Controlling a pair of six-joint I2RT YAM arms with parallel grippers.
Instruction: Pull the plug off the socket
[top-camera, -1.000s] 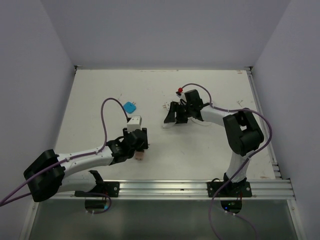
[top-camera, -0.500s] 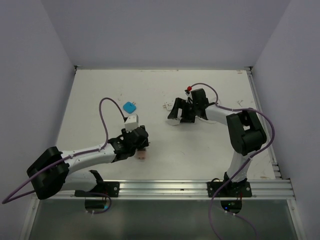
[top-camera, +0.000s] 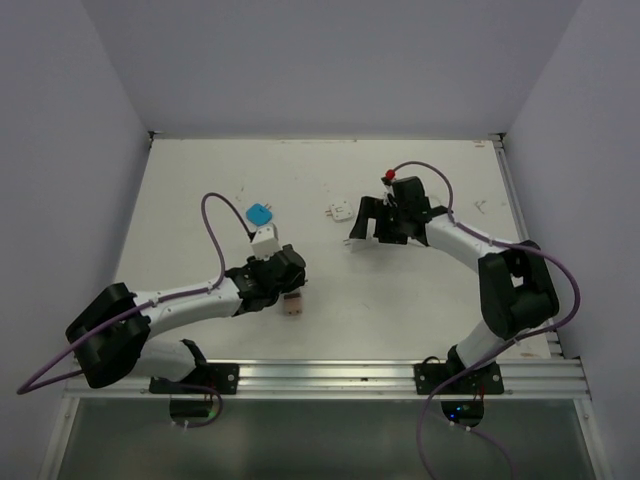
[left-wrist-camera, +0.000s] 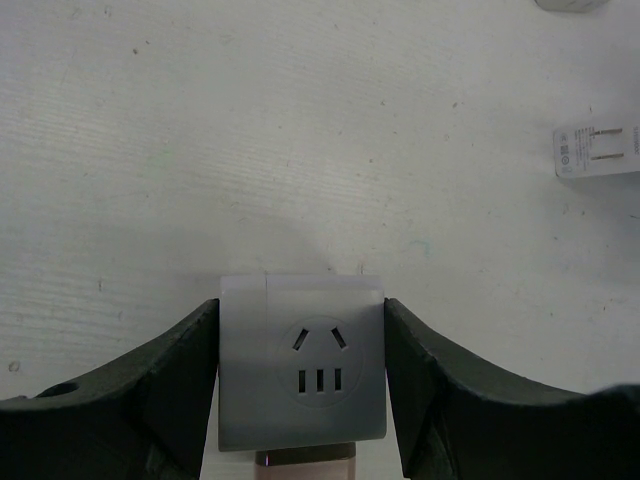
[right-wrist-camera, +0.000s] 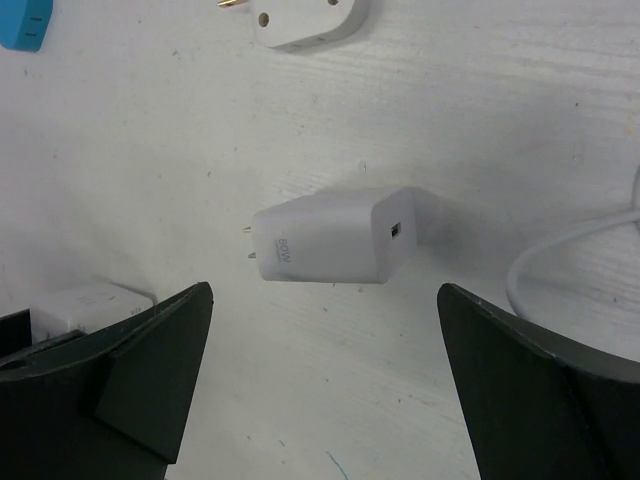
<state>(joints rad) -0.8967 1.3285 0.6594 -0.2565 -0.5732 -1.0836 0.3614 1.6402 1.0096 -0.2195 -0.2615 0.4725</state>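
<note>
The socket, a white cube with dark slots facing the camera, sits between the fingers of my left gripper, which is shut on its two sides. A pinkish block shows at its lower edge and beside my left gripper in the top view. The plug, a white charger with two short prongs, lies alone on the table. My right gripper is open wide just short of it, touching nothing. From above, that right gripper hides the plug.
A blue block and a small white plug block lie at the back middle. The white charger lies right of the socket. A white cable curls by the right gripper. A metal rail runs along the near edge.
My right gripper has opened wide, let go of the white plug and drawn back to the right. The left gripper has turned slightly, still holding the socket.
</note>
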